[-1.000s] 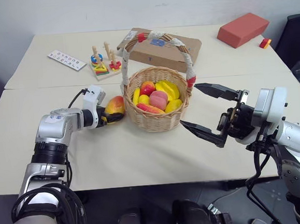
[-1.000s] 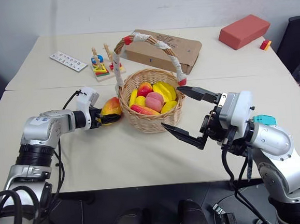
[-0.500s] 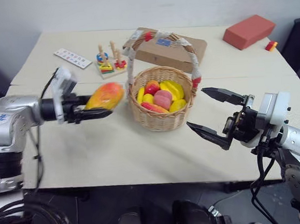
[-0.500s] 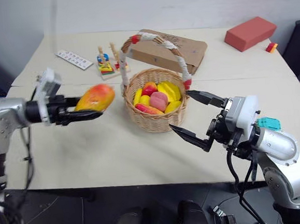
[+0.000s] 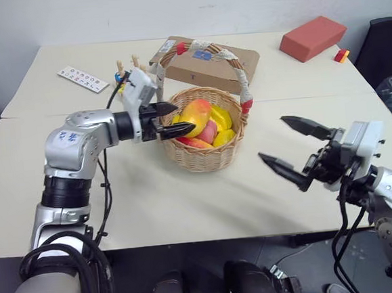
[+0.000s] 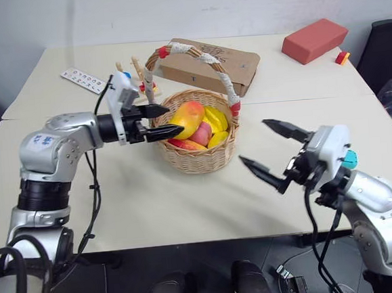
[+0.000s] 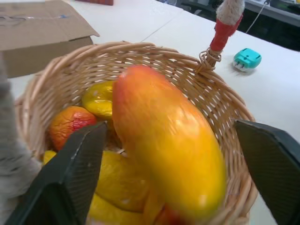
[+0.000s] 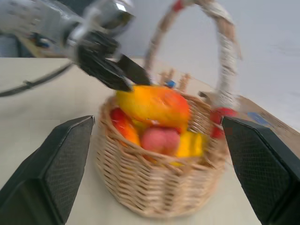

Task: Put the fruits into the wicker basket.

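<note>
The left gripper (image 5: 173,120) now stands at the near-left rim of the wicker basket (image 5: 207,156), and its fingers (image 7: 70,178) are spread apart, one on each side of the mango (image 7: 164,140) without clearly pressing it. The mango is over the inside of the basket, on or just above the other fruits, tilted with one end toward the rim. It looks as if the mango is being released, so this fruit is practically delivered. The peach (image 5: 206,131) already lies among the yellow pieces in the basket.

Compared with one second ago, the change is large. Then the mango was pinched between closed fingers low beside the basket, outside its left wall; half a second ago it was lifted in the air to the left of the handle. Now it is across the rim.

The right gripper (image 5: 296,145) hangs to the right of the basket, fingers spread wide and holding nothing, and it has drifted a little further right, away from the basket.
</note>
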Motion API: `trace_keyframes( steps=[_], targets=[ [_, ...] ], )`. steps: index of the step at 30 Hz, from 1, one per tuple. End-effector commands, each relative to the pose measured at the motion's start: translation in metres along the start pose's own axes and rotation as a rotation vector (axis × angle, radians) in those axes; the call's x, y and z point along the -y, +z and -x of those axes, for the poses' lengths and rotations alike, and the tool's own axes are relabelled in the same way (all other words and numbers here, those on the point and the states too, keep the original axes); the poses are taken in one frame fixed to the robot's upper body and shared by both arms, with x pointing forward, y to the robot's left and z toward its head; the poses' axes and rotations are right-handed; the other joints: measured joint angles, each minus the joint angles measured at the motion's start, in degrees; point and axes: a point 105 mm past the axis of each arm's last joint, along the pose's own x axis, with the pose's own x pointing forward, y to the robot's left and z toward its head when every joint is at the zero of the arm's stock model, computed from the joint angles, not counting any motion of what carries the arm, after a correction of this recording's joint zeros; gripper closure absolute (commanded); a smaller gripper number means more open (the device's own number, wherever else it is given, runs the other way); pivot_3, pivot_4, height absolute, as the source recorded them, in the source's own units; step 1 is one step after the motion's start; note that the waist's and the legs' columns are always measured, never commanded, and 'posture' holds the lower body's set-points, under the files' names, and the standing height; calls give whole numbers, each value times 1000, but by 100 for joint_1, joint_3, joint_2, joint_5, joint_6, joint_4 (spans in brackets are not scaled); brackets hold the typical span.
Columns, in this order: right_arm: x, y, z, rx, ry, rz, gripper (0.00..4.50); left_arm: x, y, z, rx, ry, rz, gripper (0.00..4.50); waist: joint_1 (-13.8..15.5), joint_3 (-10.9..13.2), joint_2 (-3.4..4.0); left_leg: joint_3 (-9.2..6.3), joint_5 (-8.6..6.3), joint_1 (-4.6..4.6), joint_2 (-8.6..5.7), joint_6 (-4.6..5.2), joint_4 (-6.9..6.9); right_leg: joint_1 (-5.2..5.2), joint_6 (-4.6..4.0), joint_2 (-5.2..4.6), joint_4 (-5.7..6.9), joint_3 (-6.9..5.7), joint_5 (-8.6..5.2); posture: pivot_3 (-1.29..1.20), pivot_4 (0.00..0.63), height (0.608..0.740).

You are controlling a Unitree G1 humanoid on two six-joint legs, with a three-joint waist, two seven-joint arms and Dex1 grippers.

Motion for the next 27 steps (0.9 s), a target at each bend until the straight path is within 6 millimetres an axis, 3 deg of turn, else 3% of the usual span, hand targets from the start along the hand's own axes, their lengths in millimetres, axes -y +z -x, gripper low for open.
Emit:
trace_keyframes(
  steps=[1, 5, 8, 13, 16, 21, 27],
  targets=[
    [24, 7, -5, 12, -10, -24, 0, 4, 8, 28, 54, -23, -146, 78, -39, 3, 5, 4, -1, 1, 8, -1, 3, 0, 0, 0, -1, 4, 0, 0, 150, 740],
    [39, -8, -35, -51, 94, -46, 0, 29, 10, 71, 168, -124, -173, 78, -36, 10, 17, -2, -4, 2, 17, -10, 0, -1, -9, 4, 1, -3, -5, 0, 150, 740],
    [51, -19, -60, -108, 148, -47, 0, 23, 16, 96, 181, -26, -207, 78, -78, 17, 25, -2, -6, 1, 23, -13, 6, -2, -12, 6, 1, -7, -6, 0, 150, 740],
    [57, -26, -95, -99, 282, -74, 0, 40, 13, 121, 161, -72, -215, 78, -94, 23, 35, -4, -8, -2, 19, -10, 7, -3, -13, 2, 4, -9, -7, 0, 150, 740],
    [52, -29, -104, -124, 381, -115, 577, 54, -2, 119, 136, -141, -180, 0, -71, 27, 41, -8, -14, -5, 14, -3, 7, -3, -13, -2, 3, -10, -7, 0, 150, 740],
    [52, -20, -109, -50, 439, -127, 2303, 66, -11, 106, 154, -160, -156, 0, -62, 28, 42, -11, -19, -13, 9, 5, 14, -2, -11, -7, 2, -11, -6, 0, 150, 740],
    [43, -4, -91, 23, 453, -163, 4320, 68, -23, 97, 159, -154, -104, 0, -59, 31, 48, -14, -20, -13, 14, -2, 13, -3, -11, -4, 3, -13, -5, 0, 150, 740]
  ],
)
